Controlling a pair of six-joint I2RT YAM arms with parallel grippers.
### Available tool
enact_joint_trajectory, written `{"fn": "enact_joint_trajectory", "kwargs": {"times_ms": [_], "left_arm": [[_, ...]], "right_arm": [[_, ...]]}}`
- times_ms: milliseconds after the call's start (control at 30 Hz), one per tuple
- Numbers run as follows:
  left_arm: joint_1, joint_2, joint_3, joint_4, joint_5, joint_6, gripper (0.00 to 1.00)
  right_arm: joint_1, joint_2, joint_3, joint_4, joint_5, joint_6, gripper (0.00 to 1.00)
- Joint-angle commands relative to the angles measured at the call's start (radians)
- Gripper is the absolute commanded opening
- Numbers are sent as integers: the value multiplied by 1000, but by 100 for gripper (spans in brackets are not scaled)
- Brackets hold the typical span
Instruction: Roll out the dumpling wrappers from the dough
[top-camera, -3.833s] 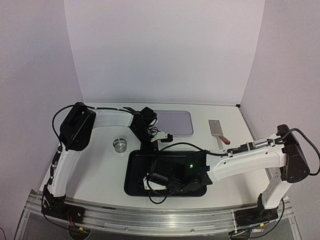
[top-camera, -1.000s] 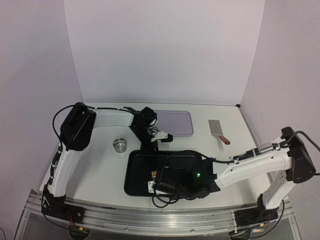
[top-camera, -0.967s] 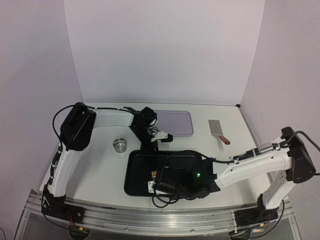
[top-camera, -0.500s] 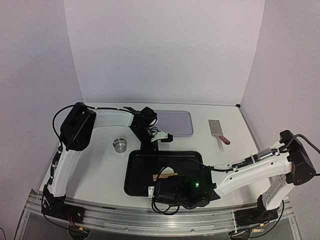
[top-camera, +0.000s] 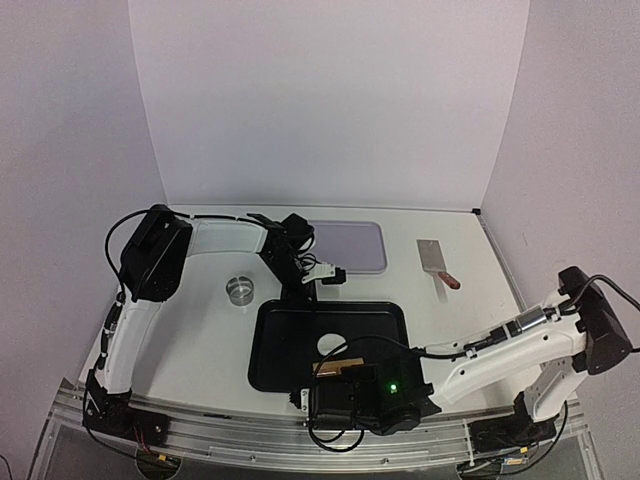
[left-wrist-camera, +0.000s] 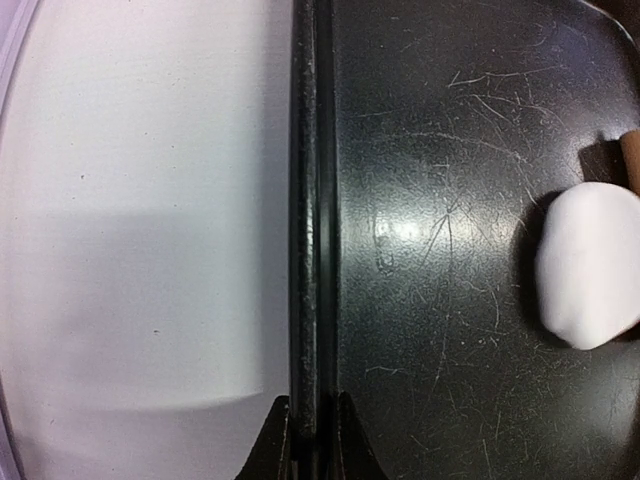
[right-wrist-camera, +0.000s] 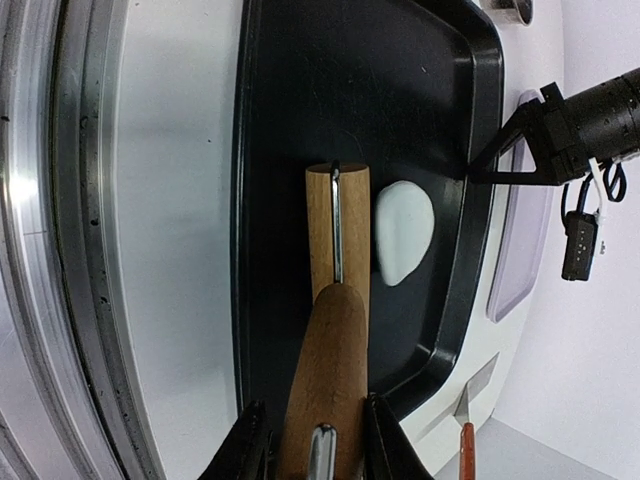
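A flattened oval of white dough (top-camera: 333, 345) lies in the black tray (top-camera: 275, 350); it also shows in the left wrist view (left-wrist-camera: 588, 265) and the right wrist view (right-wrist-camera: 403, 230). No clean round dumpling wrappers are in view. My right gripper (right-wrist-camera: 315, 440) is shut on the handle of a wooden rolling pin (right-wrist-camera: 337, 230), whose roller lies in the tray just beside the dough, on its near side. In the top view the right gripper (top-camera: 335, 380) is at the tray's near edge. My left gripper (left-wrist-camera: 310, 440) is shut on the tray's far rim (left-wrist-camera: 308, 200).
A small metal ring cutter (top-camera: 240, 289) stands left of the tray. A pale purple board (top-camera: 350, 245) lies behind the tray. A scraper with a red handle (top-camera: 437, 262) lies at the back right. The table's metal front rail (right-wrist-camera: 70, 250) runs close to the tray.
My right arm has drawn the rolling pin toward the tray's near edge, off the dough, which now shows. The left arm has not moved.
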Motion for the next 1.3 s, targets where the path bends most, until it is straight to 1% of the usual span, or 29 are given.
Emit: {"fn": "enact_joint_trajectory", "kwargs": {"times_ms": [0, 133, 233, 300, 367, 533, 633, 733, 867, 1100, 1267], "left_arm": [[13, 42, 4, 86, -167, 55, 0], [9, 42, 11, 79, -162, 61, 0], [6, 41, 12, 78, -165, 74, 0], [6, 43, 14, 75, -166, 82, 0], [4, 44, 15, 72, -166, 85, 0], [4, 48, 22, 63, -166, 88, 0], [4, 55, 31, 63, -171, 91, 0], [4, 63, 40, 62, -173, 89, 0], [4, 68, 46, 61, -169, 84, 0], [4, 77, 68, 57, -165, 85, 0], [4, 82, 73, 59, -164, 87, 0]], "right_arm": [[-6, 24, -42, -209, -304, 92, 0], [-13, -46, 81, -225, -170, 10, 0], [-43, -82, 191, -225, -75, -105, 0], [-75, -100, 242, -220, -54, -193, 0], [-116, -120, 247, -178, -66, -313, 0], [-221, -145, 178, -54, -183, -600, 0], [-276, -140, 113, 65, -272, -732, 0], [-318, -112, 106, 121, -350, -771, 0], [-331, -87, 62, 148, -411, -795, 0], [-332, -123, -128, 147, -433, -760, 0], [-332, -91, -197, 145, -446, -744, 0]]}}
